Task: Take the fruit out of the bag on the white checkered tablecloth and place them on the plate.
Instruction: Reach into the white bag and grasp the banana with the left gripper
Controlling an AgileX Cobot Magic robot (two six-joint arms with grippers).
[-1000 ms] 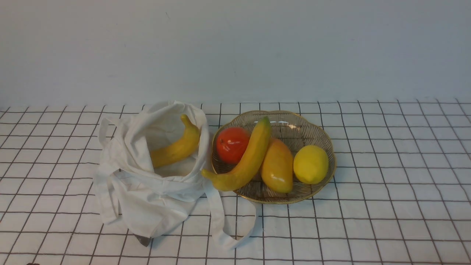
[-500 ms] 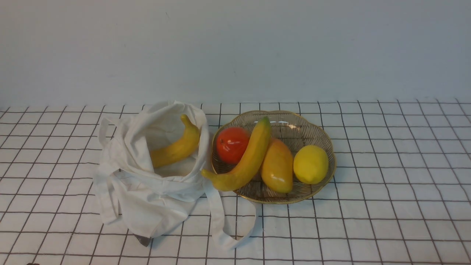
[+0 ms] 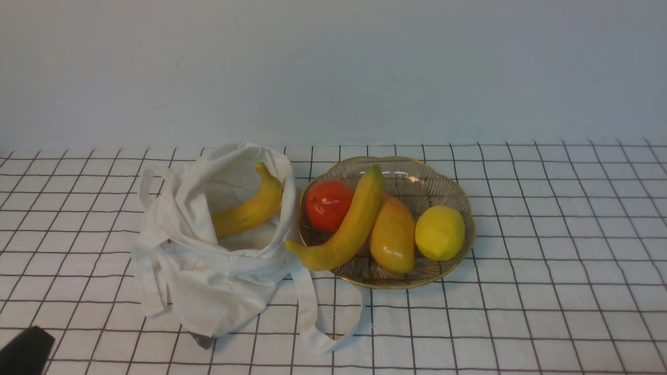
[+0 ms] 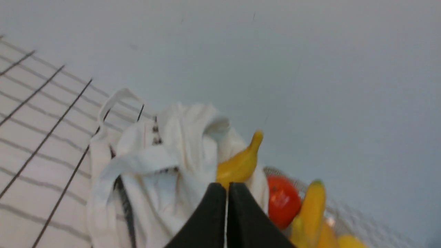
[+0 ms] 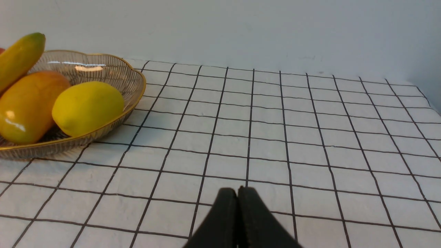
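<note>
The slim all-yellow banana [image 3: 250, 208] lies inside the open white tote bag [image 3: 208, 260] on the white checkered tablecloth [image 3: 547, 260], stem up; it also shows in the left wrist view [image 4: 241, 162]. The gold-rimmed glass plate [image 3: 448, 179] stands right of the bag. My left gripper [image 3: 23, 351] is at the near left corner, well short of the bag [image 4: 155, 165]; in the left wrist view the gripper [image 4: 226, 186] is shut and empty. My right gripper [image 5: 237, 191] is shut and empty over bare cloth right of the plate [image 5: 134, 82]; the front view does not show it.
The plate holds a red tomato-like fruit [image 3: 328, 204], a thicker green-tipped banana [image 3: 349, 224] overhanging the rim, a mango-shaped fruit [image 3: 392, 235] and a lemon [image 3: 440, 232]. The bag's strap [image 3: 312, 312] loops forward on the cloth. A plain wall stands behind.
My left gripper has come further into the front view at the near left corner. The bag, banana and plate have not moved.
</note>
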